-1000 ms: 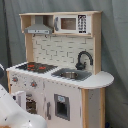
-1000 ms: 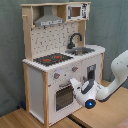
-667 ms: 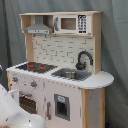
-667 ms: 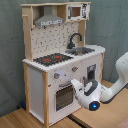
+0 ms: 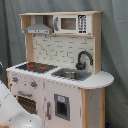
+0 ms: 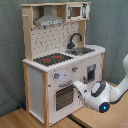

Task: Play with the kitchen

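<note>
White panels and pale wood make up the kitchen (image 5: 57, 75) in the first exterior view, where it fills most of the frame against a grey curtain. Its grey hood (image 5: 39, 27) sits up top beside a small microwave (image 5: 72, 23), the red-ringed stove (image 5: 36, 66) and steel sink (image 5: 70, 74) lie on the counter, and the black faucet (image 5: 83, 59) arches over the basin. Of me, only a white stretch of my arm (image 5: 14, 111) shows at the first exterior view's lower left, low before the oven door (image 5: 27, 102); my fingers are out of sight here.

Turning to the second exterior view, the kitchen stands on a wooden table (image 6: 30, 120), and my arm reaches in from the second exterior view's right. My gripper (image 6: 78, 87) is at the front face, just at the right edge of the oven door (image 6: 65, 96), below the knobs (image 6: 65, 73). My fingers are apart, but I cannot tell whether they touch the panel. The kitchen lies straight ahead of my fingertips, towards the second exterior view's left, and the door's handle bar runs level across its top. I judge any pull on that door must come back along my wrist's own line.
</note>
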{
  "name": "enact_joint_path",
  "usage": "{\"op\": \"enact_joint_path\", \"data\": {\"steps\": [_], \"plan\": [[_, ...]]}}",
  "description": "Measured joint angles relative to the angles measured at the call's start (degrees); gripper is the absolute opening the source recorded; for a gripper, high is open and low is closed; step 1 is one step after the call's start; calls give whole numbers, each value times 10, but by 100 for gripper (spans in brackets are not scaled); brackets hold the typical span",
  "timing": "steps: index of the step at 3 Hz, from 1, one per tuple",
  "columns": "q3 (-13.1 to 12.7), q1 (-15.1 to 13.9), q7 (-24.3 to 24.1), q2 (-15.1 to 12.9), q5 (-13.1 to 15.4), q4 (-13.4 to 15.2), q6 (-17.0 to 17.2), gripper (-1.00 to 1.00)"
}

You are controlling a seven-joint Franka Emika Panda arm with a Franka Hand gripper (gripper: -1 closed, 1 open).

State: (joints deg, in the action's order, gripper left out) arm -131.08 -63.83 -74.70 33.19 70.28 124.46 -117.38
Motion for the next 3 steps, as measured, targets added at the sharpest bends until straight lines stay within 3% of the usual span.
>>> {"op": "enact_joint_path", "data": {"steps": [1, 2, 3], "plan": [[0, 28, 42, -28, 27, 0, 17, 100], [-1, 63, 74, -58, 32, 3, 44, 100], [-1, 104, 78, -80, 32, 28, 71, 100]]}}
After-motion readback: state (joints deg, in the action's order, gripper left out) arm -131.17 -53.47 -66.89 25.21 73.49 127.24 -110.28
